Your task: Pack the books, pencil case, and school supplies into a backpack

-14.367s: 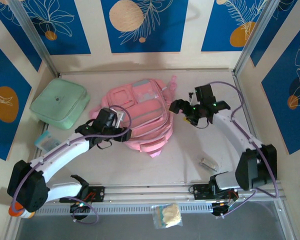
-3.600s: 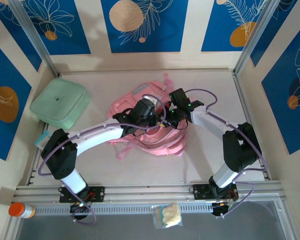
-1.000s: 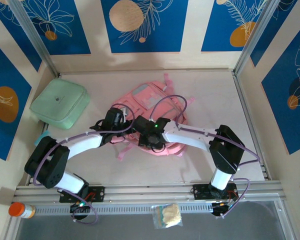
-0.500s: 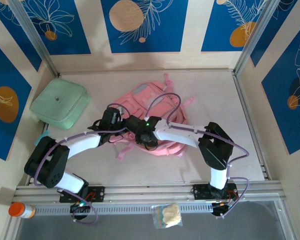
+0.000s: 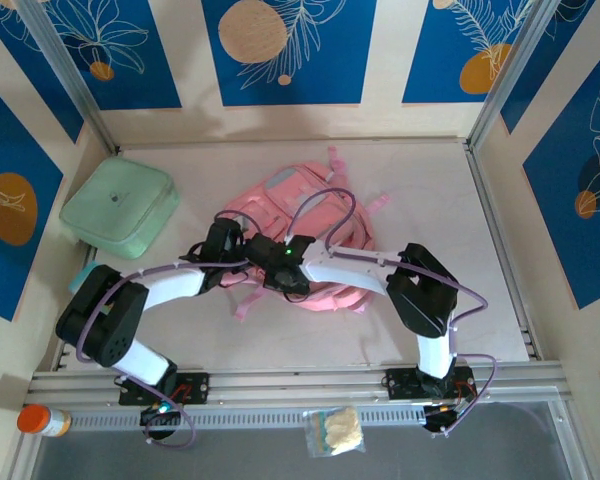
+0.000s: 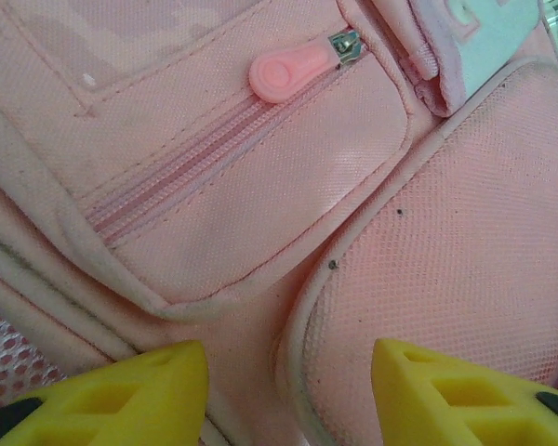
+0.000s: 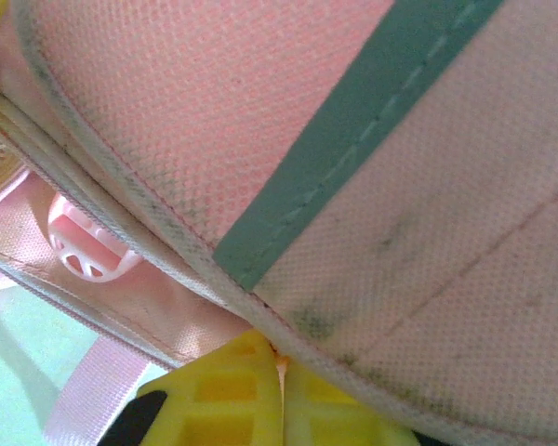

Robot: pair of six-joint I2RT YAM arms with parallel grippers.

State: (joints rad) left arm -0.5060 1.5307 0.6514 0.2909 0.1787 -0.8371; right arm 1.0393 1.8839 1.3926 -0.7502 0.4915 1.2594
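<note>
1. The left gripper (image 6: 288, 372) is spread, its yellow fingers (image 6: 139, 390) standing apart with pink fabric of the backpack (image 5: 310, 195) between and beyond them; they pinch nothing that I can see
2. In the left wrist view, a round pink zip pull (image 6: 293, 72) lies at 12 o'clock from that gripper, at the end of a closed zip (image 6: 181, 163) running down towards 8 o'clock. A pale panel (image 6: 502, 23) sits at 2 o'clock and white mesh (image 6: 5, 358) at 9 o'clock
3. The right gripper (image 7: 281, 372) is pressed together, its yellow tips meeting right at a piped seam (image 7: 149, 246) of the backpack. Whether any fabric is caught between them I cannot tell
4. In the right wrist view, a grey-green stripe (image 7: 353, 139) crosses the pink cloth towards 1 o'clock. A pink plastic fitting (image 7: 79, 246) sits at 10 o'clock and a pink strap (image 7: 88, 390) at 9 o'clock
5. From above, both arms meet over the near left part of the backpack, which lies about the middle of the table (image 5: 430, 200)
6. A mint green pouch (image 5: 118, 207) lies at 9 o'clock from the backpack, well apart from it
7. At the near edge, an orange-capped bottle (image 5: 38, 420) stands at 7 o'clock and a small clear bag (image 5: 332, 430) lies at 6 o'clock
</note>
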